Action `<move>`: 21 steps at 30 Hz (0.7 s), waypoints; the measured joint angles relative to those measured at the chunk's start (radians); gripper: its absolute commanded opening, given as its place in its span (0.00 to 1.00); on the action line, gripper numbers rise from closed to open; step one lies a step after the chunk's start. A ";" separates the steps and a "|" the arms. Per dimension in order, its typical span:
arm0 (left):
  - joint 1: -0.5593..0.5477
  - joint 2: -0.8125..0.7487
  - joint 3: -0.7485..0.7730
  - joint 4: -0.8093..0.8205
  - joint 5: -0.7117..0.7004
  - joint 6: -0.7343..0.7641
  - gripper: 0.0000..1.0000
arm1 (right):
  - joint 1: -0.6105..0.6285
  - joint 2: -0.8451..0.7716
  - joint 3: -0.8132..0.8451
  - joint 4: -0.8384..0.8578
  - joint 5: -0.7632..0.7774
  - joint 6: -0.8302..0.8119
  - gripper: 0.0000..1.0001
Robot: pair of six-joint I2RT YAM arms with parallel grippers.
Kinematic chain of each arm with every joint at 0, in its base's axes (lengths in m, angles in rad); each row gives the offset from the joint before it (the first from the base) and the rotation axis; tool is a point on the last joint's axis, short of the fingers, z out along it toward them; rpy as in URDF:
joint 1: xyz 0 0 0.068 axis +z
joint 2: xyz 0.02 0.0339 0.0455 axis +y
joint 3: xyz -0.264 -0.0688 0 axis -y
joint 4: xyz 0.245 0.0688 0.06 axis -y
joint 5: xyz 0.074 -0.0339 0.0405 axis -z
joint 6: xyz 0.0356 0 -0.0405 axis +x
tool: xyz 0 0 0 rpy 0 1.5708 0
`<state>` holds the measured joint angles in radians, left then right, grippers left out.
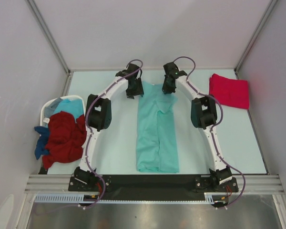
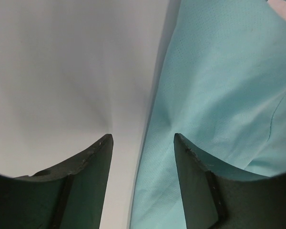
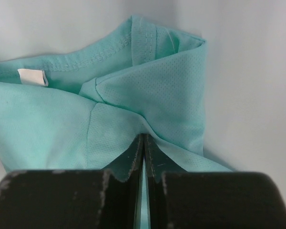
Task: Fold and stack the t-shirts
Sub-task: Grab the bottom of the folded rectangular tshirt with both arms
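Table [image 1: 119,140]: teal t-shirt [image 1: 157,138] lies mid-table as a long narrow strip, sides already folded in, collar at the far end between both arms.
Basket [image 1: 62,98]: white, far left; dark red shirt [image 1: 64,138] and blue shirt [image 1: 39,148] spill over its near side, not yet folded.
Stack: pinkish-red shirt [image 1: 229,90] folded at the far right, well apart from the strip.
Right gripper [image 3: 143,143]: clamped on the far right corner of the strip, cloth pinched between the pads.
Left gripper [image 2: 143,140]: jaws apart, holding nothing; the shirt's left edge runs between the fingers, one over bare table.
Risk 1: lifting now with one corner held would skew the strip and spill the side folds.
Risk 2: left jaws look set at the very edge, so a shallow bite could slip out mid-fold.
Risk 3: right pinch may hold only the top layer; lower layers would then drag.
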<state>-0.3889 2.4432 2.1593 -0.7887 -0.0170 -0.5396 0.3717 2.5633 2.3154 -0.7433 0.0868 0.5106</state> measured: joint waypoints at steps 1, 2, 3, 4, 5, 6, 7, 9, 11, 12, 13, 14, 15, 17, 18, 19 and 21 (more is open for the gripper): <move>0.001 0.000 0.000 -0.006 -0.002 0.000 0.60 | 0.000 -0.003 -0.005 0.005 0.000 0.000 0.08; 0.002 0.000 0.005 -0.013 -0.002 0.000 0.60 | 0.000 -0.012 -0.025 0.021 0.001 0.000 0.08; 0.002 0.000 0.016 -0.019 -0.002 0.000 0.60 | 0.000 -0.027 -0.052 0.039 0.002 0.000 0.08; 0.002 0.000 0.030 -0.023 -0.002 -0.001 0.60 | 0.000 -0.040 -0.075 0.053 0.002 0.000 0.09; 0.002 0.000 0.048 -0.027 -0.002 -0.001 0.60 | 0.000 -0.048 -0.089 0.061 0.002 0.000 0.09; 0.002 -0.002 0.069 -0.027 -0.001 -0.002 0.60 | 0.000 -0.055 -0.098 0.062 0.002 0.000 0.09; 0.001 -0.003 0.084 -0.025 -0.001 -0.002 0.60 | 0.000 -0.058 -0.100 0.062 0.002 0.000 0.09; 0.001 -0.013 0.113 -0.018 0.006 -0.002 0.60 | 0.000 -0.066 -0.100 0.058 0.002 0.000 0.09; -0.002 -0.025 0.126 -0.010 0.019 -0.003 0.59 | 0.000 -0.079 -0.100 0.053 0.003 0.000 0.09; -0.003 -0.031 0.129 -0.004 0.025 -0.003 0.59 | 0.000 -0.091 -0.103 0.051 0.005 0.000 0.08; -0.005 -0.032 0.130 -0.002 0.029 -0.003 0.58 | 0.000 -0.105 -0.107 0.049 0.006 0.000 0.09; -0.008 -0.033 0.130 -0.001 0.032 -0.003 0.58 | 0.000 -0.119 -0.111 0.048 0.009 -0.001 0.09; -0.012 -0.033 0.130 0.000 0.039 -0.003 0.58 | 0.000 -0.139 -0.117 0.045 0.012 -0.002 0.08; -0.022 -0.031 0.130 -0.004 0.054 -0.003 0.57 | 0.000 -0.176 -0.141 0.045 0.018 -0.005 0.08; -0.030 -0.029 0.130 -0.002 0.064 -0.002 0.57 | 0.000 -0.198 -0.159 0.047 0.023 -0.007 0.08; -0.036 -0.028 0.130 0.000 0.072 -0.002 0.57 | 0.000 -0.218 -0.179 0.050 0.026 -0.008 0.08; -0.052 -0.021 0.130 0.003 0.089 -0.001 0.57 | 0.000 -0.251 -0.214 0.053 0.030 -0.008 0.08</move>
<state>-0.4412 2.4226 2.2894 -0.7860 0.0723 -0.5407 0.3717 2.3127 2.1017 -0.6907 0.1165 0.5030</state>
